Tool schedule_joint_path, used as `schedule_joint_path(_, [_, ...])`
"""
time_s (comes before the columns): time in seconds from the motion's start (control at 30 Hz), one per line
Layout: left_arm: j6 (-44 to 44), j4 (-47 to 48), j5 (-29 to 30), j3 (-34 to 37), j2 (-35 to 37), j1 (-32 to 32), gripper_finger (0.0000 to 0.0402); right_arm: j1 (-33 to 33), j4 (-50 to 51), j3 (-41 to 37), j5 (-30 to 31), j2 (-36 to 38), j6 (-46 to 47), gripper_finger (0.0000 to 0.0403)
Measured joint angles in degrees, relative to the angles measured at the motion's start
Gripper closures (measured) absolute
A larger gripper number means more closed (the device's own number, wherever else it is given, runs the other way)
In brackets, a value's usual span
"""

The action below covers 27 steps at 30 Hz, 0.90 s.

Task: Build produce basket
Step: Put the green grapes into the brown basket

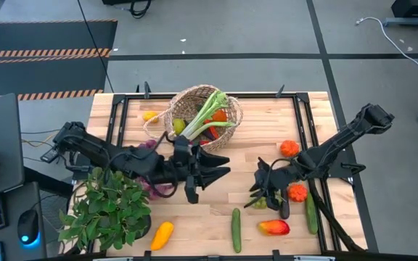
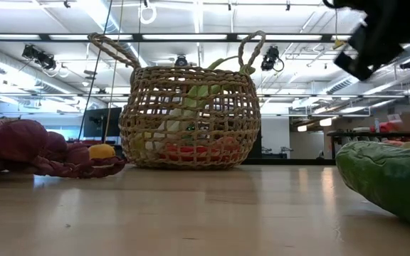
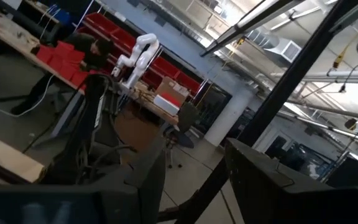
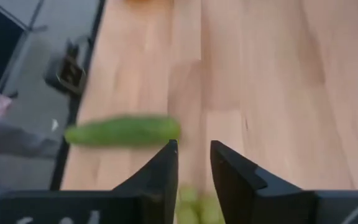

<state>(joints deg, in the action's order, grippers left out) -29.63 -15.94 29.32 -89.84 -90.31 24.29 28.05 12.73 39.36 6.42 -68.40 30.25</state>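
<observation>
Basket: the round straw basket [image 1: 203, 114] stands at the far middle of the table [image 1: 267, 123]. A leek [image 1: 207, 109] sticks out of it, and something red and orange lies inside.
Right gripper: the right gripper [image 4: 193, 163] is up in the air over the near right part of the table. Its two fingers [image 4: 159, 174] stand close together with only a thin gap. Something green [image 4: 191, 208] shows low between them, but I cannot tell if they hold it.
Basket from right gripper: at about 10 o'clock in the high view, well apart.
Produce near right gripper: an orange fruit [image 1: 297, 192] just beside it at 3 o'clock, a red and yellow pepper [image 1: 273, 228] near it at 6 o'clock, a cucumber [image 1: 236, 230] at 7 o'clock, another orange fruit [image 1: 289, 148] at 1 o'clock.
Left gripper: the left gripper [image 1: 220, 165] is up in the air near the middle of the table, partly open and empty.
Basket from left gripper: at 11 o'clock, near.
Other produce: a yellow squash [image 1: 162, 235] at the near edge, beside a leafy plant [image 1: 107, 206].
</observation>
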Motion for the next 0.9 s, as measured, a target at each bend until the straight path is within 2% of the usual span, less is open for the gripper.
schedule_joint_path(0.33, [3.3, -0.1, 0.0, 0.1, 2.2, 1.1, 0.023, -6.7, 1.1, 12.0, 1.9, 0.0, -8.8, 0.0357])
schedule_joint_path(0.6, [3.4, 0.2, -0.1, 0.1, 2.4, 1.6, 0.023, -13.0, 1.1, 17.0, 1.9, 0.0, -13.3, 0.0385])
schedule_joint_path(0.73, [3.4, 0.2, -0.1, 0.1, 2.4, 1.6, 0.023, -14.7, 7.9, 17.0, -3.8, 0.0, -13.6, 0.037])
schedule_joint_path(0.9, [3.4, 0.2, 0.0, 0.1, 2.4, 1.6, 0.023, -13.2, 21.2, 16.9, -9.4, 0.0, -15.2, 0.0299])
